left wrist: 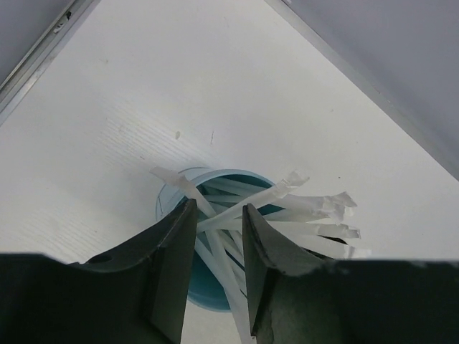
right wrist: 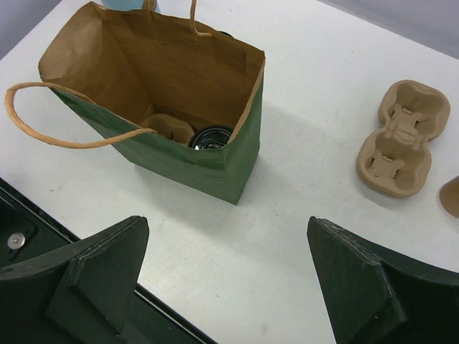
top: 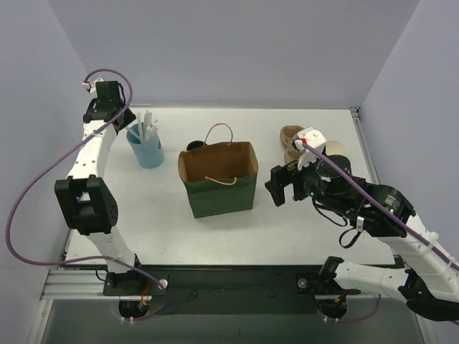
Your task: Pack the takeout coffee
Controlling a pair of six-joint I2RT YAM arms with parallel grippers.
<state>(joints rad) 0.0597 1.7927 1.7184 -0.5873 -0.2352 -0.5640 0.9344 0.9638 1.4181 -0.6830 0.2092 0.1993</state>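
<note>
Takeout coffee point(right wrist: 210, 137): sitting inside green paper bag point(right wrist: 215, 168) on surface point(right wrist: 323, 143), black lid showing. Right gripper point(right wrist: 226, 229): hovering nearby, spread wide. Left gripper point(left wrist: 219, 215): standing narrowly parted over blue straw cup point(left wrist: 237, 174).

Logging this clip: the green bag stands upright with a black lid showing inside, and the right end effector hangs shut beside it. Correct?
Not quite: the right end effector is wide open, not shut, as the right wrist view shows. The green bag does stand upright with the black lid inside.
</note>
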